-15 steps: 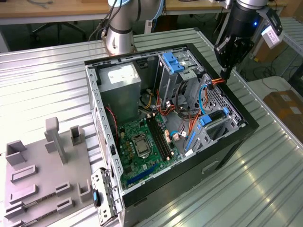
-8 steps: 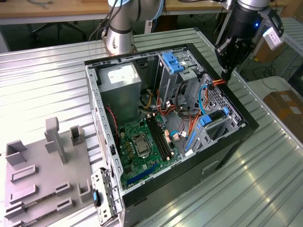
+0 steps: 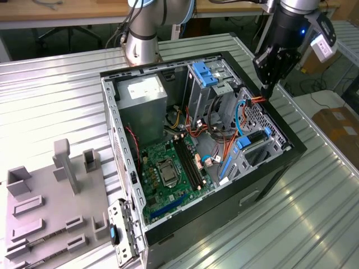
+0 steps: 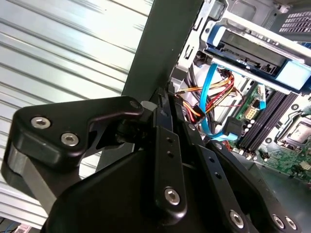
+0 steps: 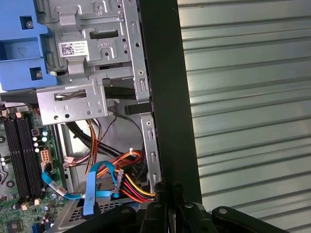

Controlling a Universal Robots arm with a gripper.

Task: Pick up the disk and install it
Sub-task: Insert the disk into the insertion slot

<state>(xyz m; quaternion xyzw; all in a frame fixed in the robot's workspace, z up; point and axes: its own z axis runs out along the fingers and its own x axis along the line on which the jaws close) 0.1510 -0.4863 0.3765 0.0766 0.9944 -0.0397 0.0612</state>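
The disk [image 4: 245, 48] shows as a flat drive framed by blue rails, resting in the metal cage at the open computer case's [image 3: 280, 162] side on the exterior view's right. In the exterior view the disk [image 3: 252, 141] lies below my gripper [image 3: 268, 92]. The gripper hangs over the case's black rim, apart from the disk. In both wrist views the fingertips [image 4: 165, 114] sit pressed together with nothing between them, right at the rim. My gripper [image 5: 167, 190] is beside a bundle of orange, red and blue cables [image 5: 121, 174].
A bare blue bracket [image 3: 205, 73] stands in the upper cage [image 5: 92, 63]. The motherboard [image 3: 168, 174] fills the case floor, with a grey power supply box [image 3: 143, 101] behind it. A grey fixture block [image 3: 50, 207] sits on the ribbed metal table [image 3: 50, 101], on the exterior view's left.
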